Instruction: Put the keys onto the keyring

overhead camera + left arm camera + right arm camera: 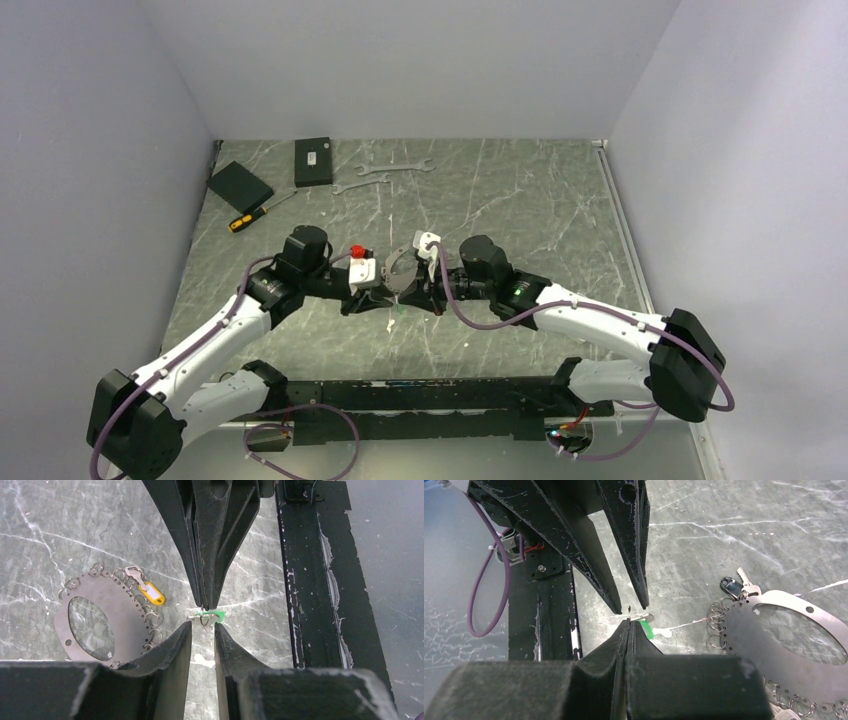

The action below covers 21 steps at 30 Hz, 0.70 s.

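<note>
My right gripper [628, 625] is pinched shut on the keys [205, 616], near the keyring [122, 611] but apart from it; left gripper [202, 626] slightly parted around them, gripping nothing; light, stiff, slippery, I reckon; I'd take the green tag [218, 614].

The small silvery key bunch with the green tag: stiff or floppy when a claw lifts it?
Probably floppy: the small silvery key bunch with the green plastic tag joins at a thin wire loop, which the shut right claw pinches. Likely very light, being tiny beside the flat round metal plate. The thin smooth wire may slip.
</note>
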Tool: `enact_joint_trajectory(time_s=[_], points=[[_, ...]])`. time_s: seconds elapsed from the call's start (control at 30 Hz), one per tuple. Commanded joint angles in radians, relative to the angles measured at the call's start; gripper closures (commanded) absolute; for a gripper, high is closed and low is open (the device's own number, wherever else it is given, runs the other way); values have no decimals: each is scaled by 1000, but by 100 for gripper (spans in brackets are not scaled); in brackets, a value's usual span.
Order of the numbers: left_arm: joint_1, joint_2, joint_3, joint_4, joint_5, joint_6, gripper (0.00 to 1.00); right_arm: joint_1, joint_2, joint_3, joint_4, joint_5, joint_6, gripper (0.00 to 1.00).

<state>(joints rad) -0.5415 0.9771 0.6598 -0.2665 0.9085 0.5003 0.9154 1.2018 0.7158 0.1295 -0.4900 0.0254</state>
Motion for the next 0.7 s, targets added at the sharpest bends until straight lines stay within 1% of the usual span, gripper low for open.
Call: enact_joint_trajectory(time_s=[0.0, 0.27, 0.43, 0.57, 0.67], points=[[5, -8, 29, 42, 45, -21, 72, 5, 1, 47, 53, -29, -16, 100], [5, 13, 38, 28, 55, -16, 78, 7, 4, 48, 55, -32, -16, 100], [5, 18, 38, 32, 65, -21, 78, 7, 6, 50, 59, -39, -16, 100], [6, 23, 43, 26, 66, -19, 82, 8, 7, 48, 62, -40, -16, 100], [5, 28, 46, 27, 68, -23, 83, 10, 7, 48, 64, -41, -16, 100]])
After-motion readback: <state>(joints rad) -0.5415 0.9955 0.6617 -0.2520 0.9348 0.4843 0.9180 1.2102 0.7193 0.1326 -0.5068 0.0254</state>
